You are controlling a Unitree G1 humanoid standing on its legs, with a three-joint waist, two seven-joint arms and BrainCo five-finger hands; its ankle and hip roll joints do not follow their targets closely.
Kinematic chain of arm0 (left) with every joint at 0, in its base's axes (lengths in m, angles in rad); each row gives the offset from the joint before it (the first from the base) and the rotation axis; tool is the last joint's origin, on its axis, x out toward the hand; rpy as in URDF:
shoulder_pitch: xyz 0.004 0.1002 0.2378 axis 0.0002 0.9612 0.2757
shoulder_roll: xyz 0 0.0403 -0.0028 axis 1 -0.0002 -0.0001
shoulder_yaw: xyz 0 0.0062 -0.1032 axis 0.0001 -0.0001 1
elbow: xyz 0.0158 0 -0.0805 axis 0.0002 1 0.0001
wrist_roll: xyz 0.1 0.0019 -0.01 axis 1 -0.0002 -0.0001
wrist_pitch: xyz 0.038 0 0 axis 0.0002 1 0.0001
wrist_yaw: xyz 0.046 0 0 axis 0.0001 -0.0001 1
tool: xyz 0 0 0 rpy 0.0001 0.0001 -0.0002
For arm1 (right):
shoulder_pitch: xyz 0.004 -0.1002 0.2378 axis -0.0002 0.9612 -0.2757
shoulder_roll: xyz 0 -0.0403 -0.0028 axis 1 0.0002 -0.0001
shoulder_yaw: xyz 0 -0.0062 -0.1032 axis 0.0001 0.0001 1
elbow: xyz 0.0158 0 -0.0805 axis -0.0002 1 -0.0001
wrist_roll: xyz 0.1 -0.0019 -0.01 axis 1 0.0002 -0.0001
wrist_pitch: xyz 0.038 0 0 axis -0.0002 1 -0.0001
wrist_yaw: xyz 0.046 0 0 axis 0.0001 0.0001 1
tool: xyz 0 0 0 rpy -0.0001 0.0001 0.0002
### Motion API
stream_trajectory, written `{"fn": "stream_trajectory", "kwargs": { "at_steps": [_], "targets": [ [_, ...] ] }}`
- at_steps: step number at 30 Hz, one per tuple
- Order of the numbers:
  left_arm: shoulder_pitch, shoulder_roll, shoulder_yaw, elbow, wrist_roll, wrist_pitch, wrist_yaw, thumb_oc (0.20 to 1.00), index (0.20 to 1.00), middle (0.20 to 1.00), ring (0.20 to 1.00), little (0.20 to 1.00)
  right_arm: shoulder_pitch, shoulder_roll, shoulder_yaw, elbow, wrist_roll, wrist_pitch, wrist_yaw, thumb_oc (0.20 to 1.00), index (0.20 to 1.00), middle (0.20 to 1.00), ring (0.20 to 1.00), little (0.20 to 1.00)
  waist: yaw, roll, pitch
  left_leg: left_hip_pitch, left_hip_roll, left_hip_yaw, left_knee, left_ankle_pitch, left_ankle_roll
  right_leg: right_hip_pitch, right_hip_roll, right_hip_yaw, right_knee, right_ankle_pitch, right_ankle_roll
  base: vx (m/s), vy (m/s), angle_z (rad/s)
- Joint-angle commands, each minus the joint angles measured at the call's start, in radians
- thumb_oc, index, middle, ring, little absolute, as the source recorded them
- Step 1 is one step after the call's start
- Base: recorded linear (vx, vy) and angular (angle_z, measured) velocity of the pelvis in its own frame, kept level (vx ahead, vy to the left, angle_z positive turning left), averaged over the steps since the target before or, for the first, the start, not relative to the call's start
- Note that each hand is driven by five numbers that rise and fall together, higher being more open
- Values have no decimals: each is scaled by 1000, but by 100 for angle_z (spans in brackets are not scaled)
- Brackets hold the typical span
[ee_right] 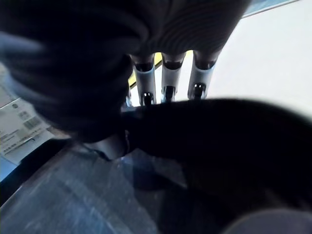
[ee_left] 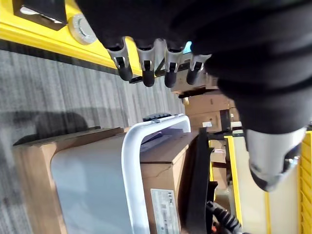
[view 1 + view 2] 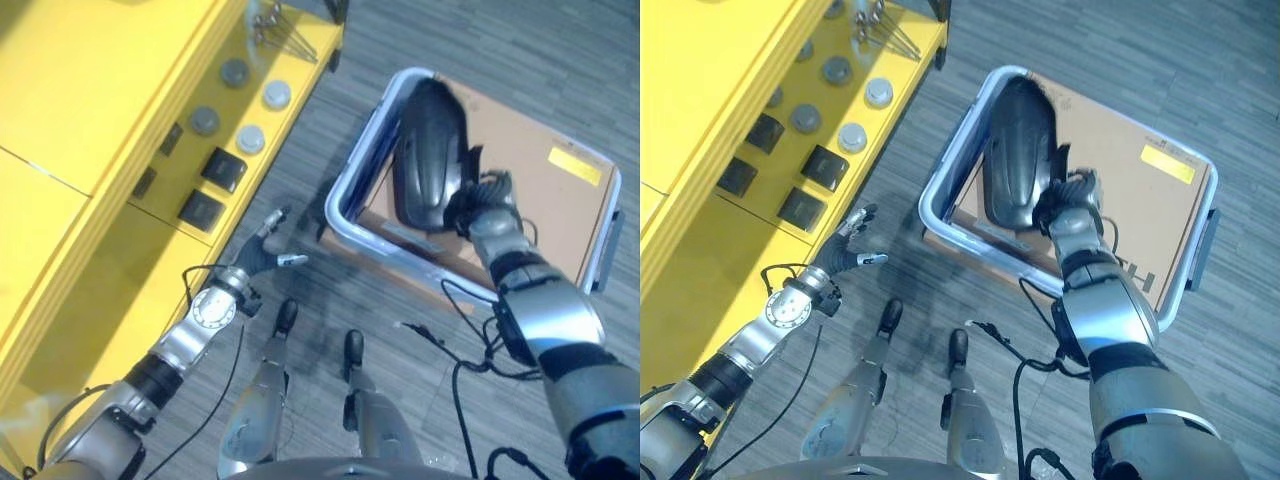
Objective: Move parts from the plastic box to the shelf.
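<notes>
Right hand (image 3: 1068,205), fingers clenched around a large black curved part (image 3: 1016,150), raised over the grey plastic box (image 3: 940,190) on the floor. Left hand (image 3: 847,247) released, fingers straight, near the yellow shelf (image 3: 700,110).

Right hand (image 3: 487,205) clenched — left hand (image 3: 262,250) loose, fingers (image 2: 146,73) straight.

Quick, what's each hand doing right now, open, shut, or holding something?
Left hand: open, holding nothing, beside the yellow shelf.
Right hand: shut on the dark curved part over the plastic box.
</notes>
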Motion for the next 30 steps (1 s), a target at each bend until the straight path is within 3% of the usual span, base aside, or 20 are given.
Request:
{"fn": "stream_trajectory", "kwargs": {
  "at_steps": [1, 10, 12, 14, 16, 19, 21, 23, 30],
  "targets": [
    [9, -21, 48, -47, -45, -33, -46, 1000, 1000, 1000, 1000, 1000, 189, 4, -5, 12, 57, 16, 60, 200, 200, 200, 200, 200, -24, -42, -46, 90, -29, 60, -9, -210, 61, -48, -8, 37, -6, -27, -19, 0, 0, 0],
    [169, 60, 135, -111, -96, -14, -142, 1000, 1000, 1000, 1000, 1000, 499, -16, -128, -203, 55, -52, 104, 200, 200, 200, 200, 200, -66, -65, -119, 226, -11, 88, -8, -261, 68, 72, -13, 44, 3, -61, -16, 72, 1, -12],
    [219, 87, 170, -113, -74, -2, -166, 1000, 1000, 1000, 1000, 1000, 621, -61, -161, -383, -55, -64, 106, 200, 200, 200, 200, 200, -86, -67, -159, 284, -1, 102, -6, -282, 71, 116, -14, 55, 9, -79, -16, 92, 10, -19],
    [250, 76, 213, -94, -26, 26, -164, 1000, 1000, 1000, 1000, 1000, 728, -107, -202, -569, -180, -71, 93, 200, 200, 200, 200, 200, -106, -69, -202, 329, 7, 115, -3, -297, 74, 152, -13, 65, 17, -92, -17, 93, 2, -24],
    [254, 65, 224, -85, -13, 44, -162, 1000, 1000, 1000, 1000, 1000, 757, -127, -225, -636, -225, -70, 85, 200, 200, 200, 200, 200, -114, -71, -216, 346, 10, 119, -2, -303, 75, 163, -11, 70, 22, -98, -17, 57, 1, -23],
    [249, -2, 235, -65, -15, 86, -155, 1000, 1000, 1000, 1000, 1000, 861, -167, -294, -873, -377, -53, 79, 200, 200, 200, 200, 200, -137, -77, -266, 397, 17, 134, -3, -309, 77, 197, -9, 82, 33, -104, -19, 68, -5, -15],
    [248, -3, 232, -65, -15, 86, -155, 1000, 1000, 1000, 1000, 1000, 869, -167, -300, -880, -378, -50, 81, 200, 200, 200, 200, 200, -134, -76, -266, 398, 17, 134, -3, -308, 77, 198, -9, 83, 33, -104, -19, 29, -6, -9],
    [216, -50, 211, -73, -37, 103, -164, 1000, 1000, 1000, 1000, 1000, 940, -214, -361, -1058, -519, -57, 59, 200, 200, 200, 200, 200, -157, -82, -310, 433, 24, 141, -7, -321, 77, 226, -4, 92, 34, -114, -19, 95, -10, -4],
    [183, -119, 153, -92, -132, 151, -172, 1000, 1000, 1000, 1000, 1000, 1028, -249, -459, -1324, -702, -68, 9, 200, 200, 200, 200, 200, -175, -93, -356, 475, 35, 144, -9, -337, 79, 261, 3, 102, 36, -125, -20, 51, -10, -8]
  ]
}}
